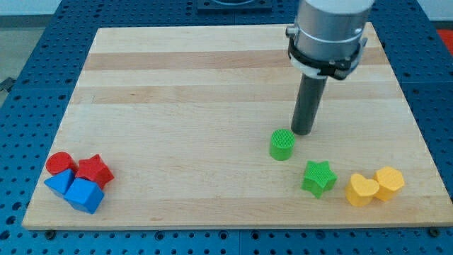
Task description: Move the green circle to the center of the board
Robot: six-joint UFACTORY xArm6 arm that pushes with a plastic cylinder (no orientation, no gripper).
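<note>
The green circle (282, 144) sits on the wooden board (177, 92), a little right of and below the board's middle. My tip (303, 132) stands just to the upper right of the green circle, very close to it or touching its edge. A green star (318, 177) lies below and to the right of the circle.
A yellow heart (362, 190) and a yellow hexagon (389, 183) lie side by side at the lower right. At the lower left a red circle (59, 163), a red star (95, 171) and two blue blocks (60, 183) (85, 195) are clustered together.
</note>
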